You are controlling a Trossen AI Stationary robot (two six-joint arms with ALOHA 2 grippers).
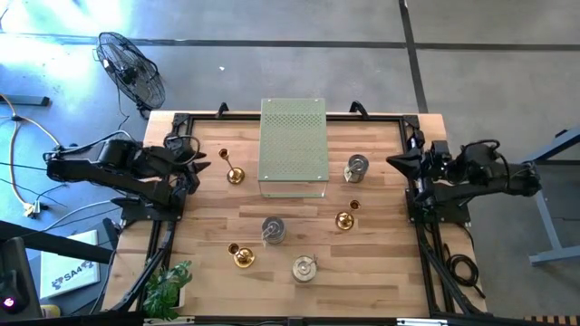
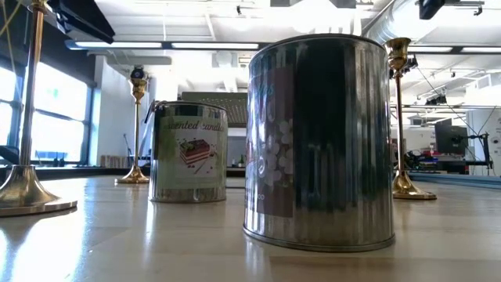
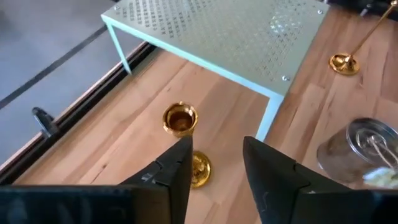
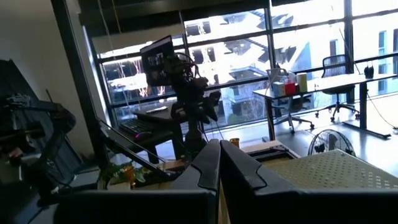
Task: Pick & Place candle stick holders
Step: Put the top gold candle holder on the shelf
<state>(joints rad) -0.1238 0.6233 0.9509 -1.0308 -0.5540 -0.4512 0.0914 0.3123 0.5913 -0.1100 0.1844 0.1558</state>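
Green perforated box (image 1: 293, 145) amid 3 candle stick holders (image 1: 235, 174) and 3 candle tins

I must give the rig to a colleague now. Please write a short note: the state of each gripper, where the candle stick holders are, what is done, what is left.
Left gripper: open, empty, short of the gold holder left of the green box.
Right gripper: shut, empty, waiting at the table's right edge.
Other gold holders and three silver candle tins all stand on the table.
Done: nothing picked or placed, as far as visible.
Left: all three gold holders.
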